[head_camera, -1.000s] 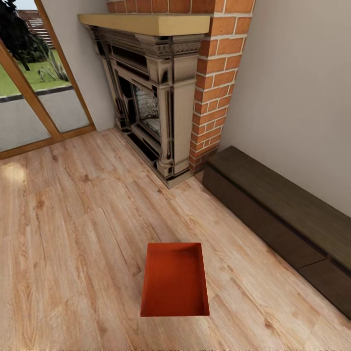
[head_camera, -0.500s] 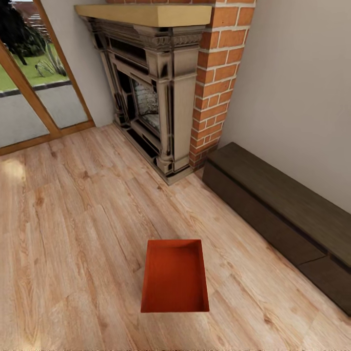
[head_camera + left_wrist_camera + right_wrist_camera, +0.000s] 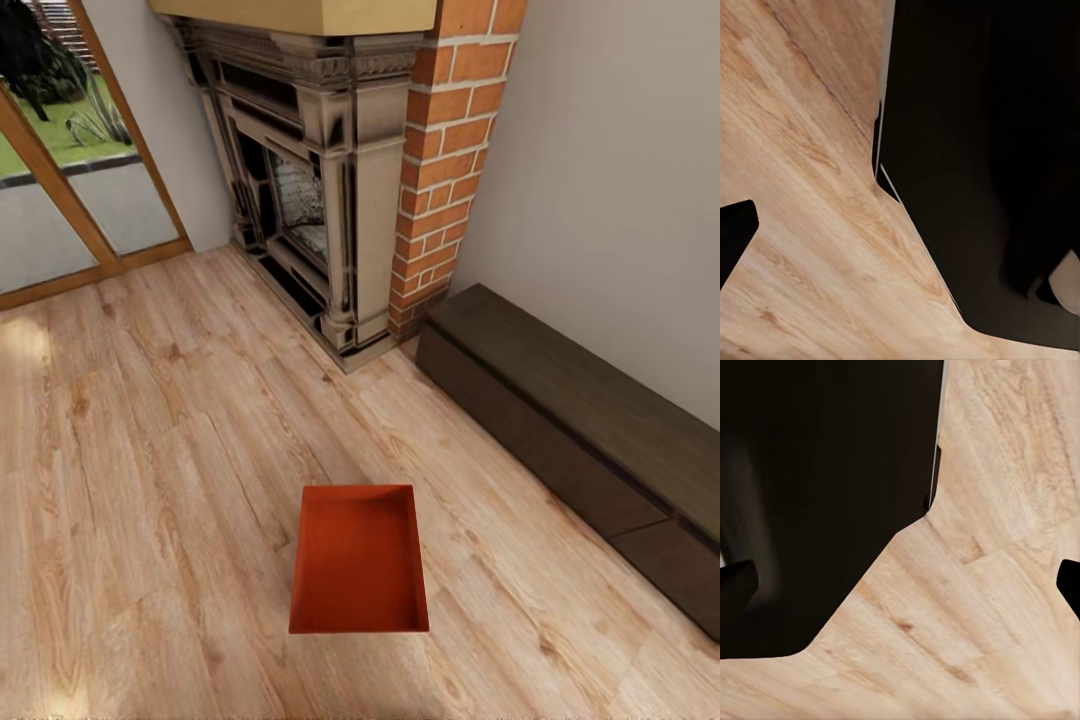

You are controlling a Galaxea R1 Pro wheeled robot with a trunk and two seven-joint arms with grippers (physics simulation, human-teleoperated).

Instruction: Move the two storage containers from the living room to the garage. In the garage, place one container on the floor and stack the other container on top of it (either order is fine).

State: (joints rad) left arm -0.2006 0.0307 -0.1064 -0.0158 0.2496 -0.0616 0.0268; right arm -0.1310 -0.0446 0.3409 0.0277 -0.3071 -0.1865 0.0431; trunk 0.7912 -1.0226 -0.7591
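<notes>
- Wood-framed glass doors (image 3: 60,170) at far left, light plank floor (image 3: 150,450) below
- Brick fireplace (image 3: 330,180) at centre
- One orange-red storage container (image 3: 358,570) sits open-top on the planks, centre foreground
- Dark low bench (image 3: 580,440) along the right wall
- Left and right gripper spread: cannot tell

floor: light wood planks (image 3: 150,450), sunlit patch seen left of the fireplace
fireplace: dark ornate surround (image 3: 310,200), tan mantel (image 3: 310,12) on top
brick column (image 3: 445,150): red, touching the fireplace's right side
wall (image 3: 610,170): plain pale, right of the fireplace
bench (image 3: 570,430): low, dark wood, set along that wall, just beside the brick
glass doors (image 3: 70,190): wood-framed, left of the fireplace; grass seen outside
</notes>
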